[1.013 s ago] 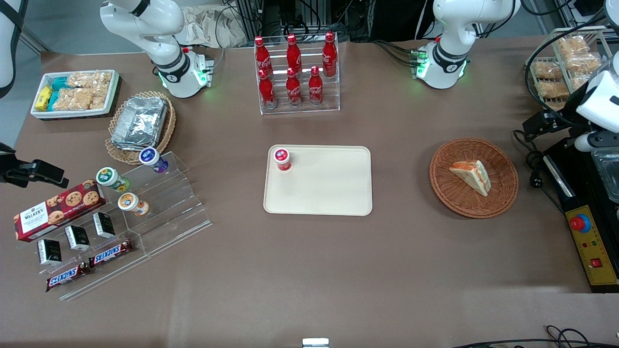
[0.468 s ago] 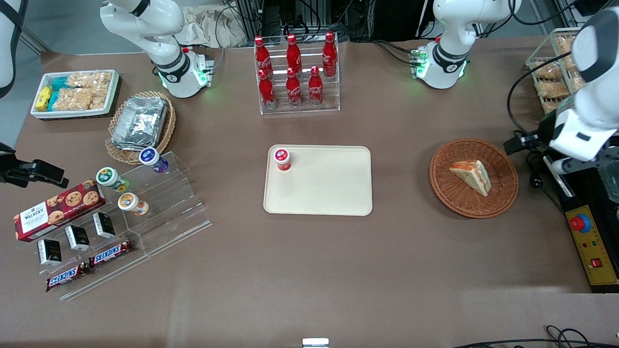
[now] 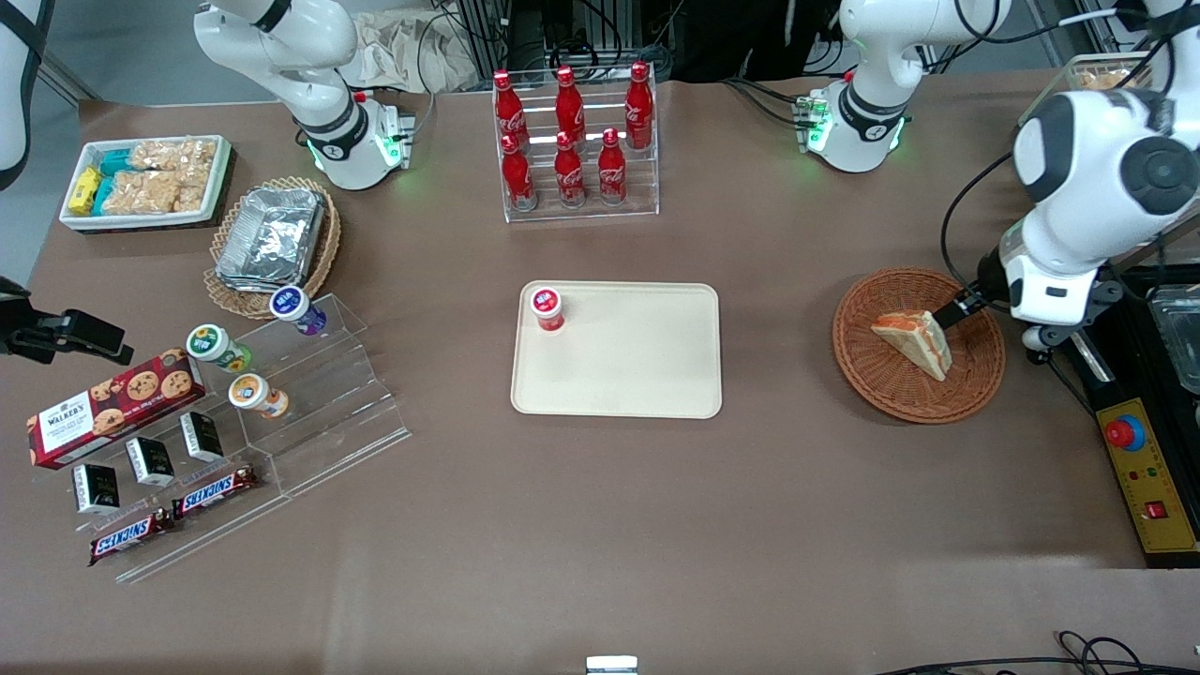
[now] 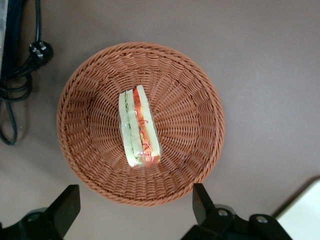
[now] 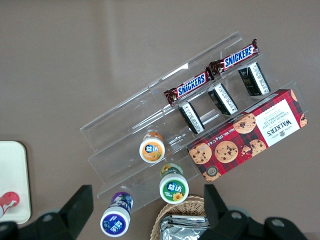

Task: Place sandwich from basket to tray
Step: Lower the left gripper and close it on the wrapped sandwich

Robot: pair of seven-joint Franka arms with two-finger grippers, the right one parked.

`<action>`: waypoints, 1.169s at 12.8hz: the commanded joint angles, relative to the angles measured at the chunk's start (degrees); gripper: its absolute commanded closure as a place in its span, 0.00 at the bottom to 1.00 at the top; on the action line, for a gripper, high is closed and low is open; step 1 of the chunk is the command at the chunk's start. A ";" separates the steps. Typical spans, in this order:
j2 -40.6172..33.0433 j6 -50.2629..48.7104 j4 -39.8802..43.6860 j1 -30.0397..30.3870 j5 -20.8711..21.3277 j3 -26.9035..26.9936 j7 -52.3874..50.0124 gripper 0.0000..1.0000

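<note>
Sandwich (image 4: 139, 127) unmoved in basket (image 4: 200, 95); gripper (image 4: 135, 215) newly overhead, jaws spread, empty.

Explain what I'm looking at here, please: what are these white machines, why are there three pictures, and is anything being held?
Two white robot arms share a brown table. The wide picture looks at them from the front; the others come from cameras on their wrists. Only one arm works. Its gripper hangs open above the wicker basket, holding nothing. In the basket lies the sandwich, which should go to the cream tray, where a red-capped little bottle already stands. Also on the table are cola bottles, Snickers bars and a Walker's cookie box.
</note>
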 commanded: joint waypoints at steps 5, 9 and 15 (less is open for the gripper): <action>3.80 22.24 -13.50 1.08 -0.43 -0.27 -8.11 0.00; 9.86 33.67 -17.29 1.08 -0.43 0.61 -8.02 0.00; 10.05 33.52 -16.86 1.08 -0.34 2.28 -8.02 1.00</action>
